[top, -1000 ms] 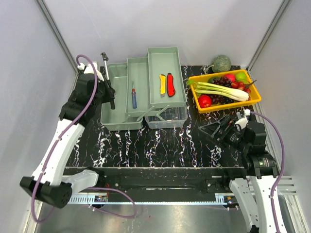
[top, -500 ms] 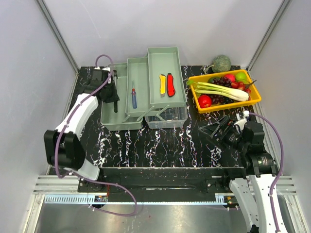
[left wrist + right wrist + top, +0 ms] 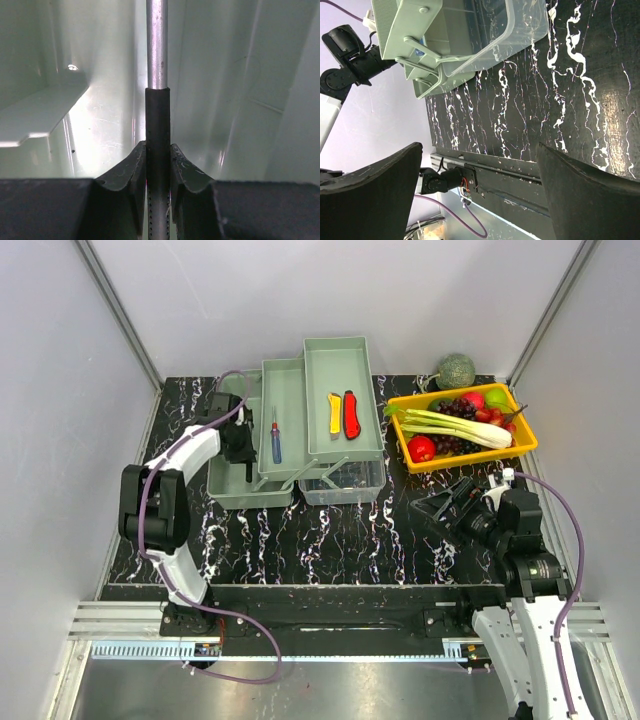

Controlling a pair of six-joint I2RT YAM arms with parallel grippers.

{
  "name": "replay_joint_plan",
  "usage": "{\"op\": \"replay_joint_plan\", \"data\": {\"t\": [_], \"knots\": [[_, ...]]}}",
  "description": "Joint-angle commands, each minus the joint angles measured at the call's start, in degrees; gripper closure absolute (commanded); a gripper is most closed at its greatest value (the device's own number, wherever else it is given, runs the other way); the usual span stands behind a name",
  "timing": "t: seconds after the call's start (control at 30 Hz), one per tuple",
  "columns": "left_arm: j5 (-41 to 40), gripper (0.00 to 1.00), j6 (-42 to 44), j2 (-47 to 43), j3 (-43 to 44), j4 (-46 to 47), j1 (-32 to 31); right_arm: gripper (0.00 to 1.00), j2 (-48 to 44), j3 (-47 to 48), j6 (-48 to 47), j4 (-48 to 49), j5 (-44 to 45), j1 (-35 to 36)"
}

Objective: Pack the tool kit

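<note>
The pale grey-green toolbox (image 3: 225, 496) stands open at the back, its trays fanned out. The top tray (image 3: 345, 360) holds a yellow knife (image 3: 334, 412) and a red knife (image 3: 351, 413). The middle tray holds a screwdriver (image 3: 275, 440). My left gripper (image 3: 243, 448) is down in the box's left compartment, shut on the hammer. In the left wrist view the gripper (image 3: 157, 150) clamps the black grip of the hammer (image 3: 157, 115), whose metal shaft points away over the box floor; the head is out of view. My right gripper (image 3: 437, 510) is open and empty over the table (image 3: 479, 147).
An orange-yellow tray (image 3: 527, 446) of fruit and vegetables sits at the back right, with a green melon (image 3: 456, 370) behind it. The toolbox and its clear plastic part (image 3: 510, 30) show in the right wrist view. Grey walls close in the left, right and back.
My left arm has lowered the hammer into the left compartment. The right arm has barely moved.
</note>
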Motion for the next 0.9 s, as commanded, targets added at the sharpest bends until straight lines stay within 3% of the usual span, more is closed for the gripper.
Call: {"op": "replay_joint_plan", "data": {"t": [0.0, 0.1, 0.23, 0.57, 0.73, 0.87], "knots": [[0.8, 0.87, -1.39, -0.37, -0.26, 7.41, 0.27, 0.01, 1.12, -0.54, -0.1, 0.05, 1.51, 0.23], [-0.43, 0.59, -1.92, -0.81, -0.71, 7.68, 0.27, 0.01, 1.39, -0.63, 0.16, 0.13, 1.77, 0.23], [-1.31, 0.48, -2.44, -3.79, -0.62, 7.33, 0.27, 0.01, 1.65, -0.54, 0.25, 0.4, 1.6, 0.23], [-2.81, 0.52, -3.24, -17.14, 1.23, 2.94, 0.27, 0.01, 1.21, -1.59, 2.1, -1.79, 6.51, 0.23], [-1.67, 0.52, -3.15, -23.74, 1.58, 0.66, 0.27, 0.01, 1.48, -1.33, 4.11, -7.5, 19.41, 0.23], [2.11, 0.44, -2.36, -29.19, -0.26, -0.05, 0.27, 0.01, 3.58, -1.86, 8.32, -10.76, 34.6, 0.23]]}}
